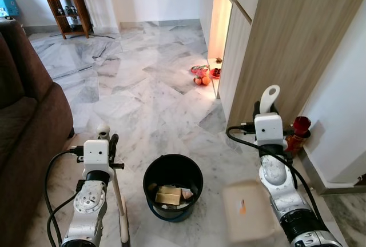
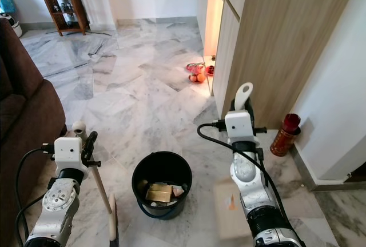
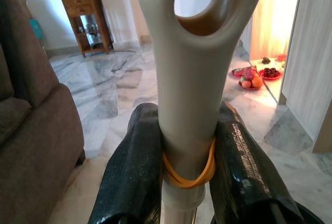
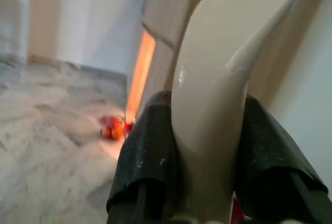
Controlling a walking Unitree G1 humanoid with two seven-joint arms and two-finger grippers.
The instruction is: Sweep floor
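I have both tools in hand and the black bucket (image 1: 172,185) stands on the marble floor (image 1: 137,87) between my two arms, just ahead of me. My left gripper (image 3: 188,156) is clamped on the broom handle (image 3: 189,79), its two fingers (image 3: 136,167) pressing either side of the pale shaft just below the hanging hole, with an orange rubber band (image 3: 189,175) around the shaft at the grip. From the head camera the broom shaft runs down and slightly inward from that gripper toward the floor beside the bucket. My right gripper (image 4: 207,151) is closed on the dustpan handle (image 4: 218,79), and the pale dustpan tray (image 1: 247,210) hangs low under that arm, just to the right of the bucket, blurred. The bucket already holds a few scraps, including what looks like a yellowish box. The relation that matters is this: the bucket mouth lies inward and left of the dustpan, nearer my right arm than my left, so I judge that any tipping would swing the pan leftward over the rim. A brown sofa (image 1: 23,115) stands well to my left, and a red bottle (image 1: 297,132) sits by the cabinet (image 1: 286,41) on my right.
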